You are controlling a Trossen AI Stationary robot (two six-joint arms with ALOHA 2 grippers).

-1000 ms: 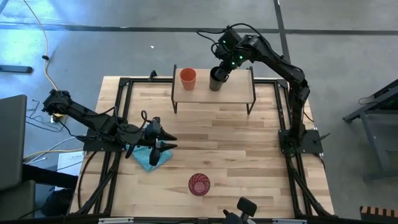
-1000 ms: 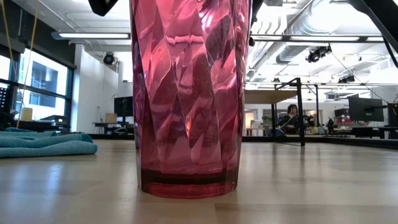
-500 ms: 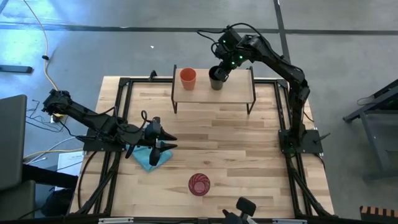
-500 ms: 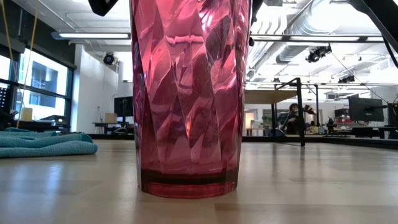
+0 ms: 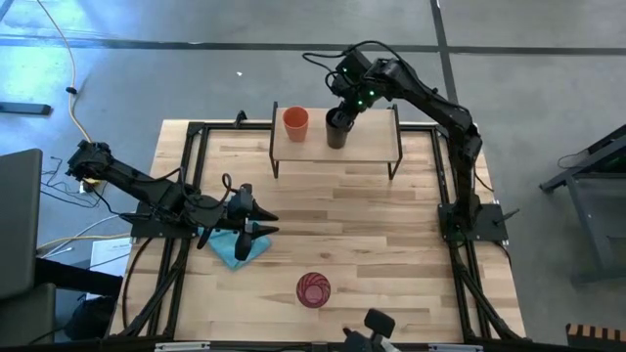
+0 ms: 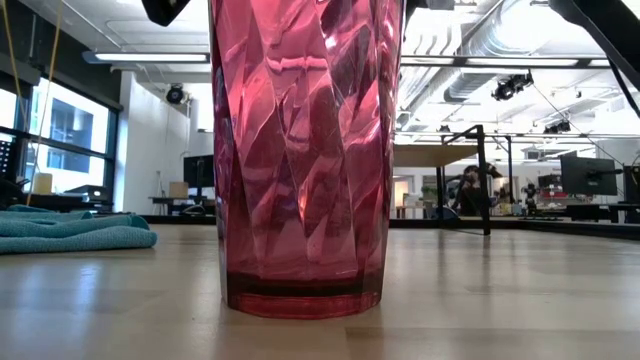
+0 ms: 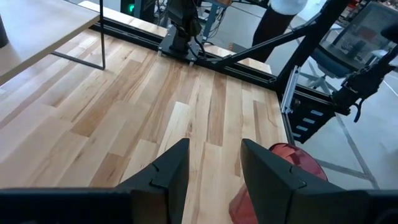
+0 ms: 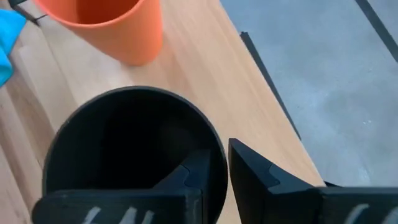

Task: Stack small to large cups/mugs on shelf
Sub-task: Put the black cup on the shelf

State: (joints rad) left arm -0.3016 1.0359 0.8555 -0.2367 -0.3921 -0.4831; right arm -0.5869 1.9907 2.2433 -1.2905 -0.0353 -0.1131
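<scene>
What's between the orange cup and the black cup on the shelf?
Nothing: bare shelf board separates the orange cup from the black cup, seen in the high view and the right wrist view.

both arms in view; right at work, left waiting.
my right arm reaches far across, elbow bent, wrist angled down; its right gripper (image 5: 342, 110) has one finger (image 8: 186, 180) inside a cup wall and the other outside, jaws slightly parted about the rim. my left arm is held up, left gripper (image 5: 262, 221) level, fingers (image 7: 168, 174) apart, holding nothing.
</scene>
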